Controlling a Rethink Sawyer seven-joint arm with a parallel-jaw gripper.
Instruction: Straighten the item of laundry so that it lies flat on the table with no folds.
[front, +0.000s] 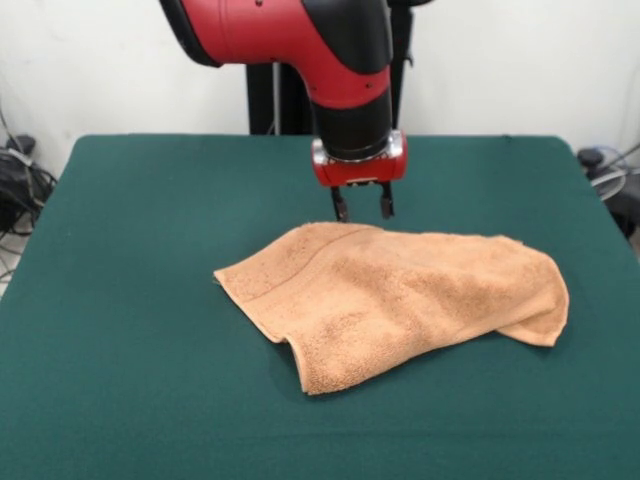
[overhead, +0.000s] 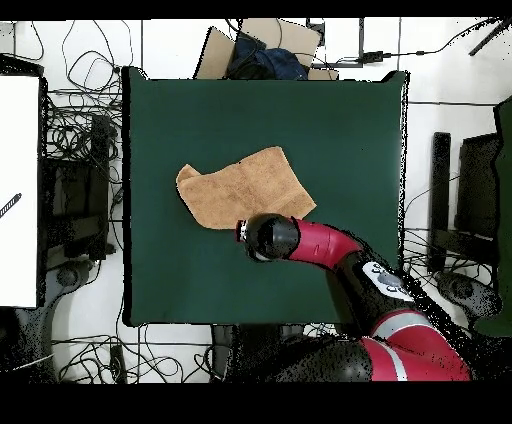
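The peach-orange towel (front: 400, 295) lies folded over itself in the middle of the dark green table (front: 130, 300), with a woven band showing near its left edge. It also shows in the overhead view (overhead: 240, 188). My gripper (front: 362, 208) hangs just behind the towel's far edge, fingers pointing down, almost fully open and holding nothing. In the overhead view the arm's wrist (overhead: 265, 238) covers the gripper and sits at the towel's edge nearest the robot.
The red and black arm (overhead: 340, 255) reaches over the table from the robot's base. Cables and boxes lie on the floor around the table (overhead: 160, 120). A cardboard box (overhead: 262, 45) stands beyond the table's far edge.
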